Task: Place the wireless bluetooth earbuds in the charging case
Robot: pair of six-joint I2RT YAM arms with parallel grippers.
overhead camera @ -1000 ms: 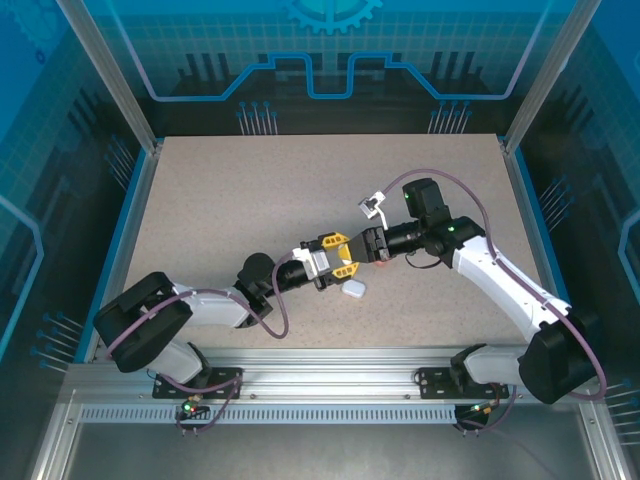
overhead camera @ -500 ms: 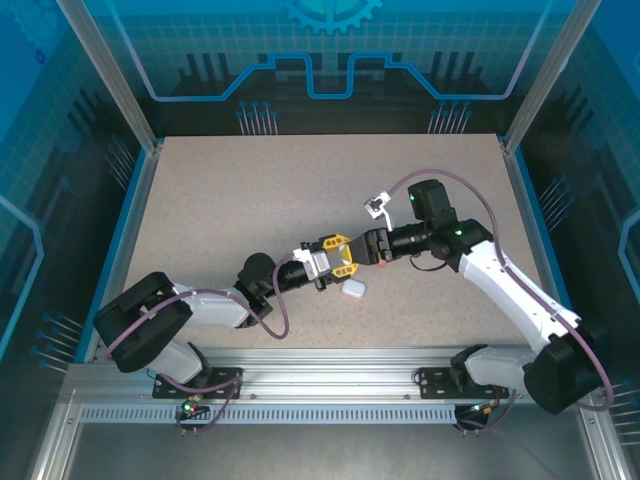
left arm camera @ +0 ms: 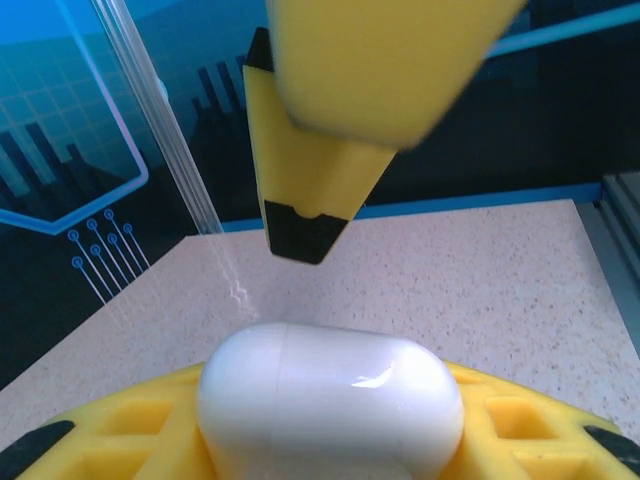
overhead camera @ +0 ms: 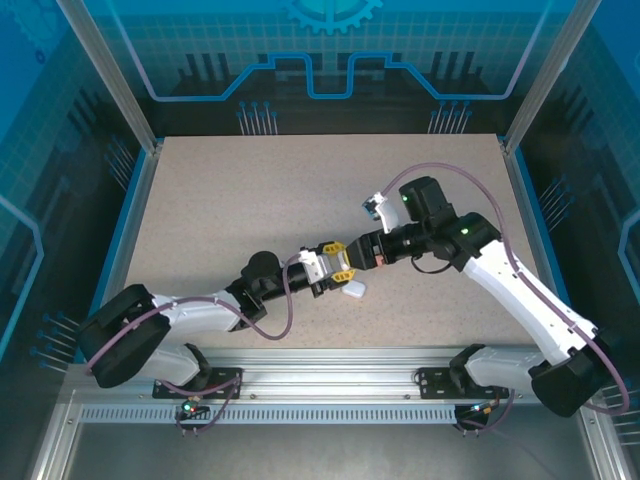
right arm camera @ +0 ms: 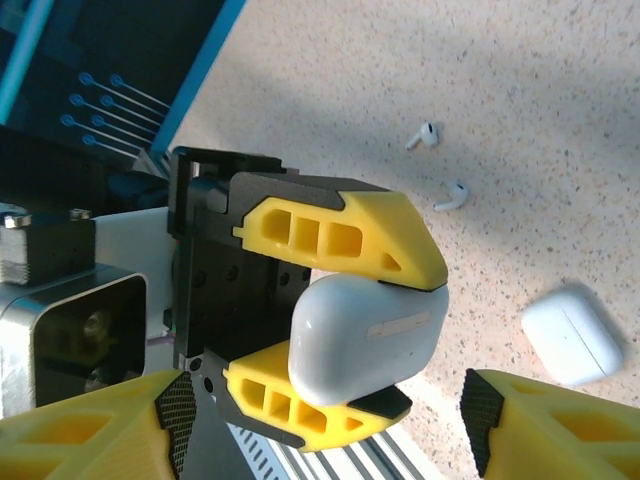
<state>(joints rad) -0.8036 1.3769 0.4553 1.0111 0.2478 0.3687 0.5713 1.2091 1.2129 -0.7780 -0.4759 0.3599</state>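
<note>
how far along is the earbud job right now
Early on. Done: nothing visibly seated. In hand: the left hand grips a white charging case, lid closed, facing the open right hand. Left: open the lid, then seat the two white earbuds lying loose on the table. A second case lies closed nearby.

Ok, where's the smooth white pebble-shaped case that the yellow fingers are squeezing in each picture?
Top external: mid-table, inside the left gripper, too small to see clearly.
Left wrist: bottom centre, the smooth white pebble-shaped case clamped between the left gripper's yellow fingers.
Right wrist: centre, the case clamped between the yellow fingers.
Shared landmark: the left gripper's yellow fingers.
</note>
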